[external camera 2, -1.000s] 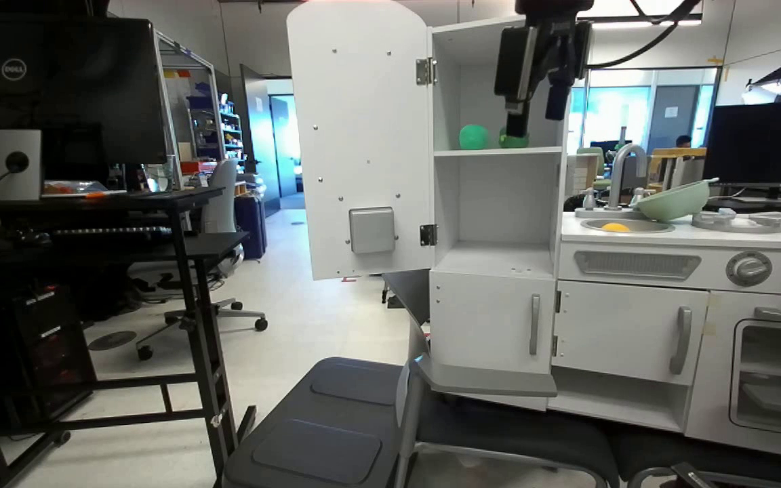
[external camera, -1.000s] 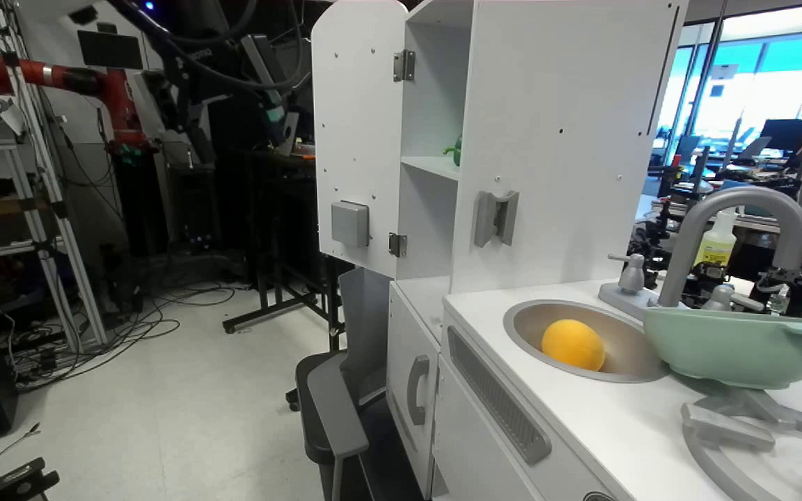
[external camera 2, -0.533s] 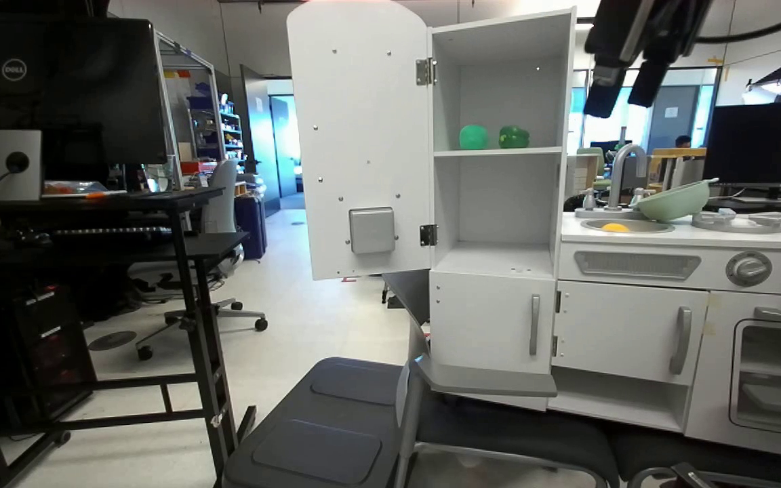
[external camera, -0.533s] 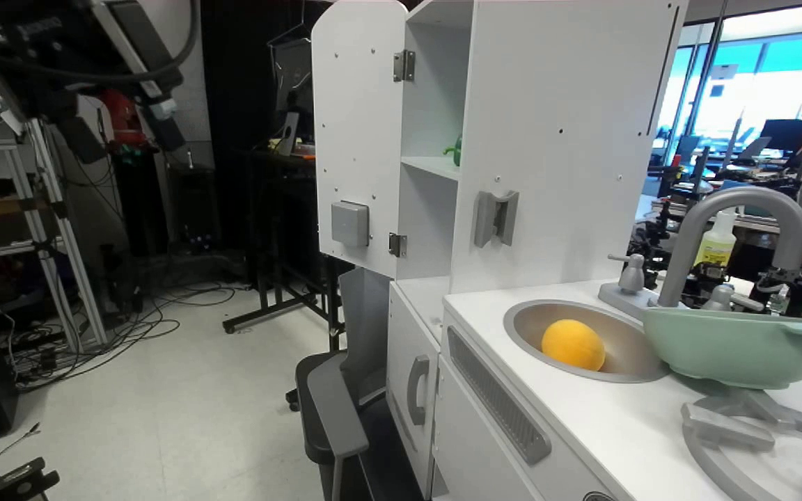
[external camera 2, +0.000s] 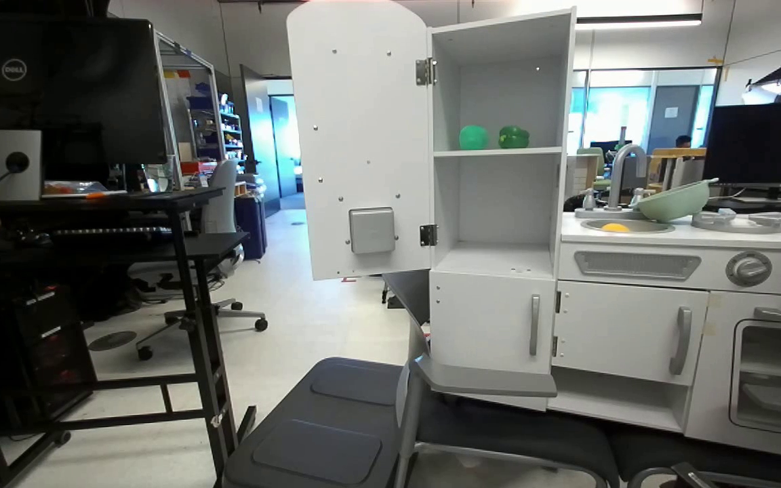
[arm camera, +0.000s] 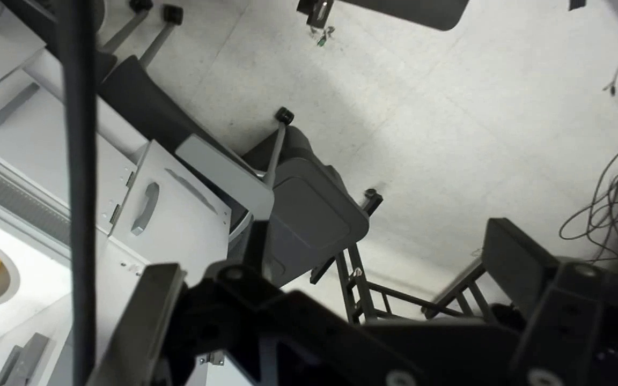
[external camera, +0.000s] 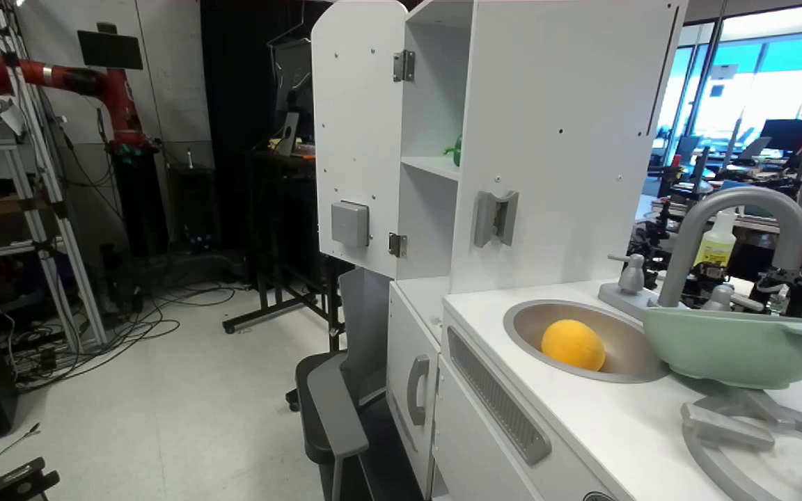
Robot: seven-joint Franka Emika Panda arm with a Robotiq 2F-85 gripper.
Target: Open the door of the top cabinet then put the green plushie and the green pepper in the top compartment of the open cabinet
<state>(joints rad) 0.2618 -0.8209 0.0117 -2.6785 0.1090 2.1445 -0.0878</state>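
The door of the top cabinet (external camera 2: 363, 156) stands swung wide, its inner face towards the camera. Inside the top cabinet (external camera: 561, 90), the shelf of the top compartment (external camera 2: 492, 152) bears a round light-green thing, apparently the green plushie (external camera 2: 473, 137). To its right rests the darker, shiny green pepper (external camera 2: 514, 137), a small gap between the two. In an exterior view only part of a green object (external camera: 457, 151) shows past the side panel; which one I cannot tell. My gripper (arm camera: 389, 249) is open over the floor in the wrist view, nothing between its fingers. Neither exterior view shows it.
A sink (external camera: 523, 334) holds an orange ball (external camera: 573, 345). Beside it lean a pale green bowl (external camera: 735, 348) and a grey faucet (external camera: 686, 236). Chairs (arm camera: 309, 214) stand before the lower cupboard (external camera 2: 489, 318). A black desk frame (external camera 2: 194, 325) is to the left in an exterior view.
The gripper has drawn away from in front of the cabinet and left both exterior views. Its jaws have stayed open. The two green objects and the door have not moved.
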